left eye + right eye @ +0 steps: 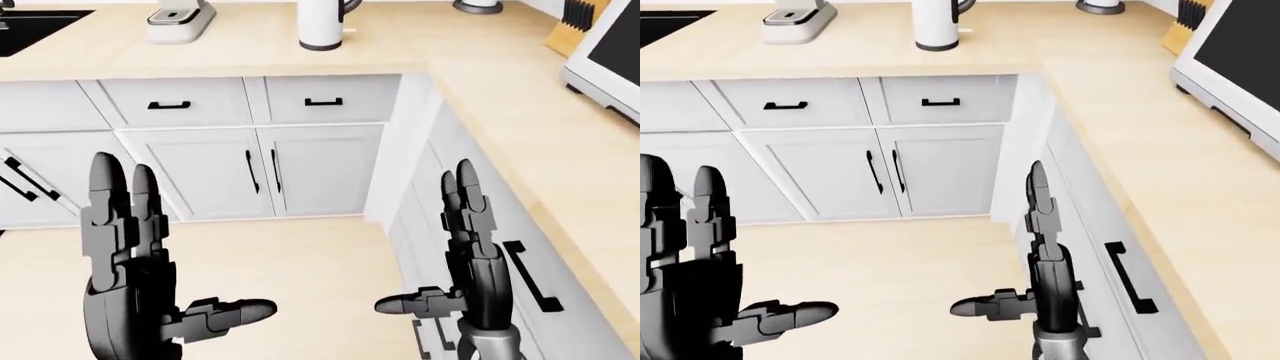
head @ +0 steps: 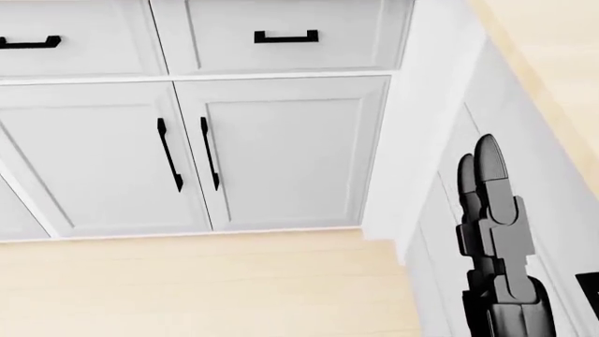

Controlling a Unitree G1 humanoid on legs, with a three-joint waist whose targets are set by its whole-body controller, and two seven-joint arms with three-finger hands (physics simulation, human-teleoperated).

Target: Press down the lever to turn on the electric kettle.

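Approach is the step in hand — kettle (image 1: 322, 24) stands at the frame's top centre on the counter (image 1: 240, 56), well apart from the left hand (image 1: 135, 277) and right hand (image 1: 462, 262), both open-fingered and empty — next comes closing in.

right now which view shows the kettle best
The left-eye view: the white kettle stands at the top on the counter, its top cropped but its base and part of its dark handle visible. The right-eye view shows nearly the same, cropped slightly more. The head view shows only cabinets.
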